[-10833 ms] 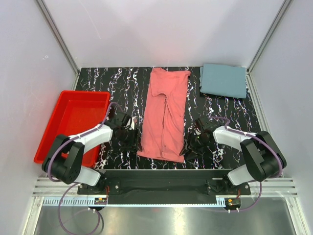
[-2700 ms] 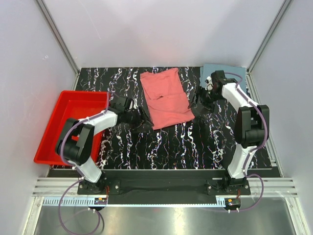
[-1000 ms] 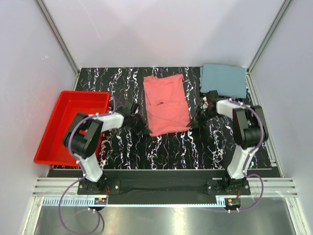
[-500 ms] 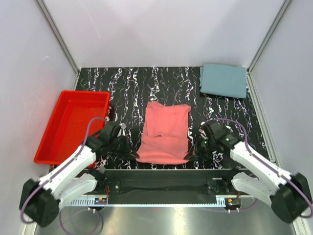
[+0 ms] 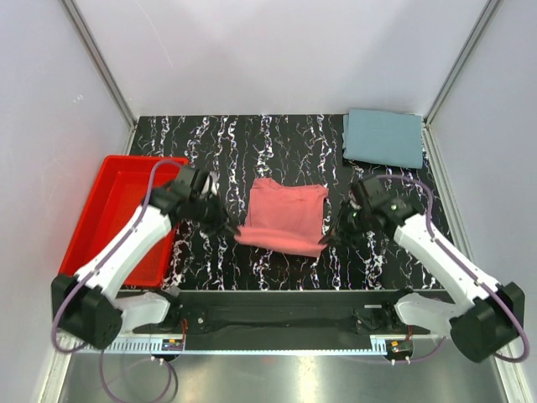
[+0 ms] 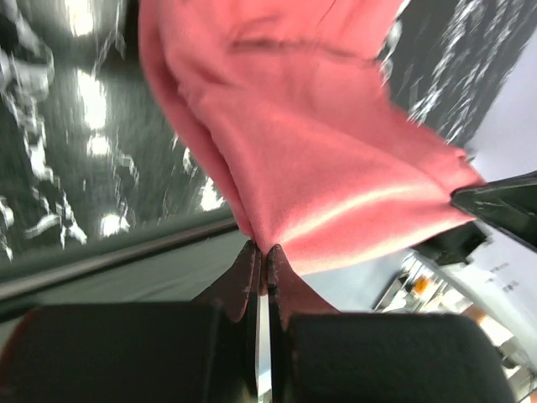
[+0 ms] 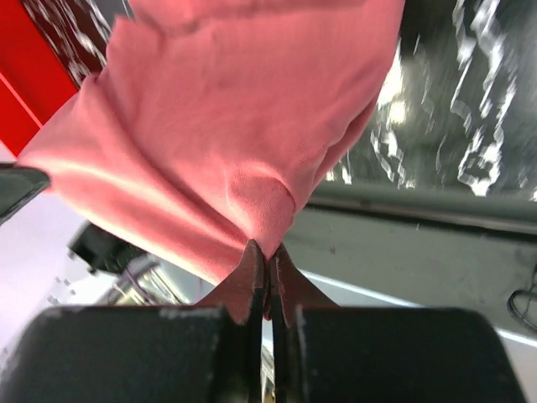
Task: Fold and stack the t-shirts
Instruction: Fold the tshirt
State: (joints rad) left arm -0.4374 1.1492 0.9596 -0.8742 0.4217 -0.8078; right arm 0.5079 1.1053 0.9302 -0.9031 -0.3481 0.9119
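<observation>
Holding: my left gripper (image 5: 228, 228) is pinched tight on the near-left corner of the salmon-pink shirt (image 5: 283, 217); in the left wrist view the fingers meet with only cloth between them.
Right claw: my right gripper (image 5: 329, 238) is clamped the same way on the near-right corner, with a fold of pink fabric bunched at its tips.
Shirt position: mid-table (image 5: 277, 143), between the two arms and nearer my side than the far wall.
Long axis: I read the folded shape as close to square. The gripped edge runs left to right, strung between the grippers, and the cloth runs away from it toward the far side.
Tilt: the near edge is raised, with a dark shadow on the marble under it. The far edge looks to lie on the table.
Other shirt: the grey-blue shirt (image 5: 383, 138) lies folded flat at the far-right corner, well apart from the pink one.
Tray: the red tray (image 5: 117, 210) hangs over the table's left edge, beside the left arm.
Hard to make out: I cannot find neck, label or sleeves on the pink shirt. Both wrist views are blurred over the table. In each, the opposite gripper shows only as a dark tip cut off by the frame.
</observation>
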